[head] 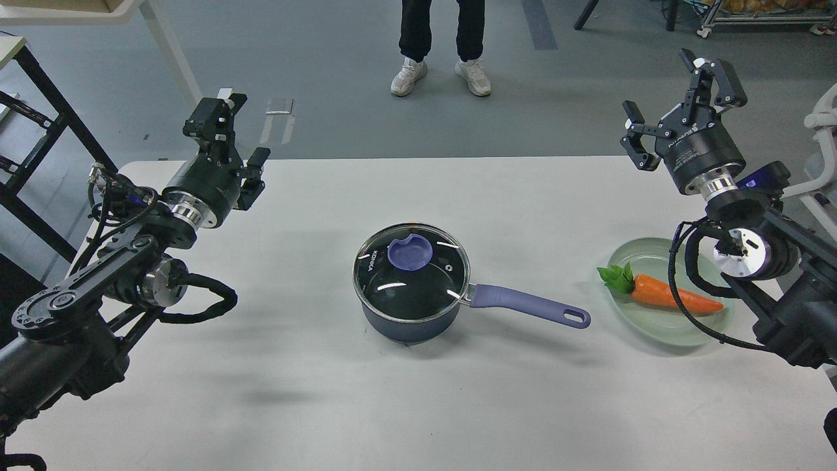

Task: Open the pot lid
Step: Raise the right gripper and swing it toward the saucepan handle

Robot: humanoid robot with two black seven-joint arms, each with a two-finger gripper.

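The pot (409, 324), a small dark blue saucepan, stands at the middle of the white table (314, 392), its lavender handle (529, 305) pointing right. The pot lid (410, 280), clear glass with a steel rim and a purple knob (410, 254), lies flat on the pot. My left gripper (235, 140) hangs open above the table's far left, well away from the pot. My right gripper (680, 108) is raised at the far right, open and holding nothing.
A pale green glass dish (637, 320) holding an orange toy carrot (673, 294) sits right of the pot handle, under my right arm. A person's legs in white shoes (441, 75) stand beyond the far table edge. A black frame (39, 118) is at the left.
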